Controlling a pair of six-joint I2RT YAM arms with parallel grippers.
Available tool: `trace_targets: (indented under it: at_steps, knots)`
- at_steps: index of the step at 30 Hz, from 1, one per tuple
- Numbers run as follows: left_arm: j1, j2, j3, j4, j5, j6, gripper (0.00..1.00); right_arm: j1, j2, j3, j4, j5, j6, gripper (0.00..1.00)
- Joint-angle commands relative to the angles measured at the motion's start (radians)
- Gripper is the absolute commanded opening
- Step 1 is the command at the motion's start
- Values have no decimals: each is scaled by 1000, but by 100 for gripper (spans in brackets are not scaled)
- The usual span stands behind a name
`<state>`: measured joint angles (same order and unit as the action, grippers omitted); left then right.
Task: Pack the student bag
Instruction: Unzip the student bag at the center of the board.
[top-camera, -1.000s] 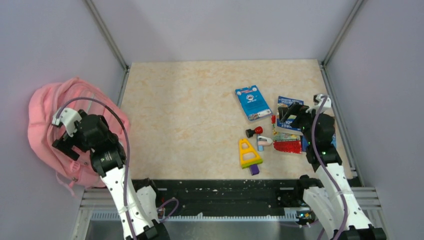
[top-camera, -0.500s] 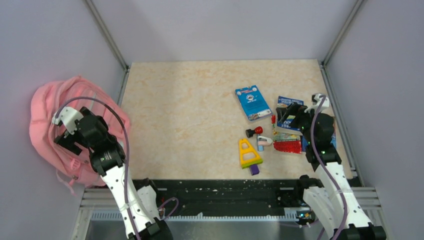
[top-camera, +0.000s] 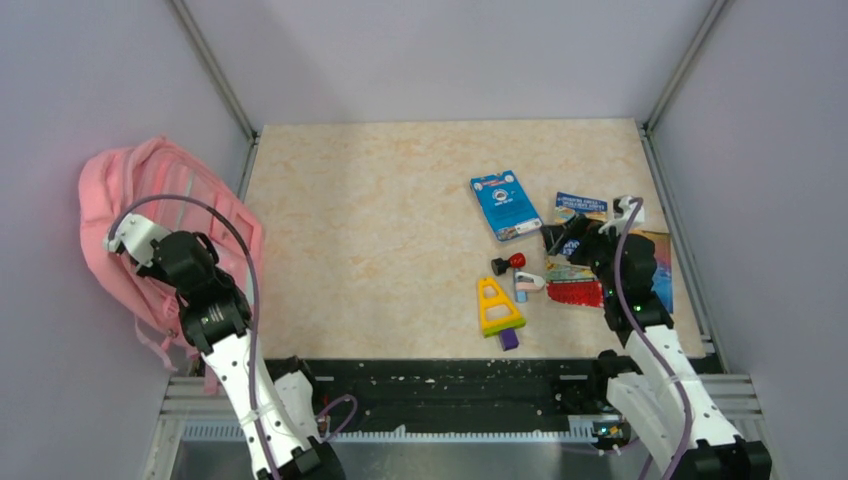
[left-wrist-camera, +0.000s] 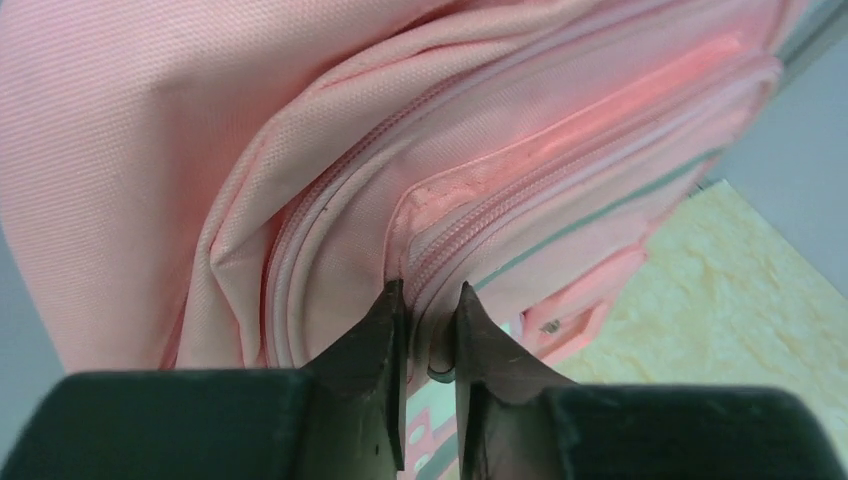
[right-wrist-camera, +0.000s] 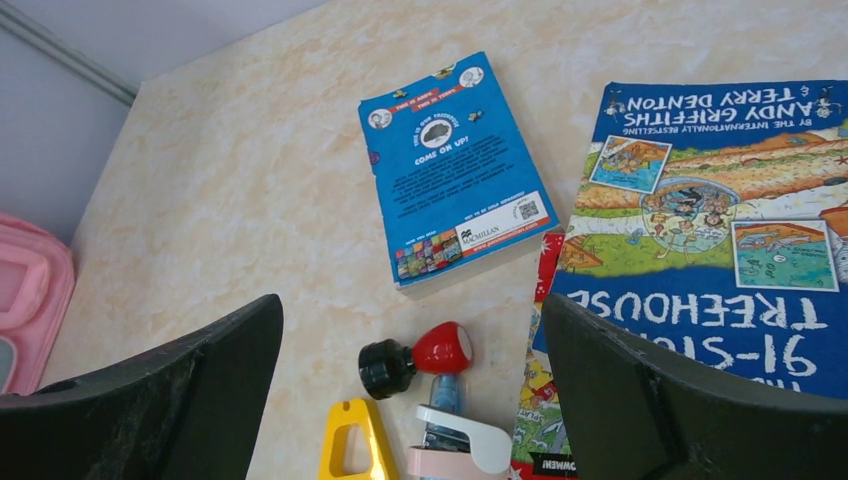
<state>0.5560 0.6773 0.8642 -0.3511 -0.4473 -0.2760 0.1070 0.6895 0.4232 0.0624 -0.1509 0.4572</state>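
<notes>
The student bag (top-camera: 125, 205), large, soft and pink, slumps against the left wall beyond the table's left edge. In the left wrist view its grey-lined zip seams (left-wrist-camera: 520, 190) fill the frame. My left gripper (left-wrist-camera: 432, 300) is shut on a fold of the bag at a zip seam, with the pink fabric pinched between the pads. My right gripper (right-wrist-camera: 410, 305) hangs open over the clutter at the right of the table, holding nothing. It is also seen from above (top-camera: 560, 240).
Under the right gripper lie a blue paperback (right-wrist-camera: 455, 170), a Treehouse book (right-wrist-camera: 710, 230), a red-and-black stamp (right-wrist-camera: 415, 360), a pink-and-white stapler (right-wrist-camera: 450, 450) and a yellow triangle (top-camera: 495, 305). Metal rails (top-camera: 450, 385) run along the near edge.
The left gripper has closed from wide open onto the bag's seam. The bag has shifted up and to the right. The right gripper has edged left over the small items.
</notes>
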Motion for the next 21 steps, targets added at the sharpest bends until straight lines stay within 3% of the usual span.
trace_targets:
  at_steps: [1,2,13,21]
  knots:
    - [-48,-15,8,-51,155,5,7,26,25,24,50,28,-15,98]
    - [-65,-25,0,-44,164,15,0,26,33,29,43,36,-24,98]
    - [-208,-66,-19,11,429,76,0,27,119,66,8,42,-63,95]
    - [-338,-95,-40,52,578,124,0,26,68,50,14,58,-85,95]
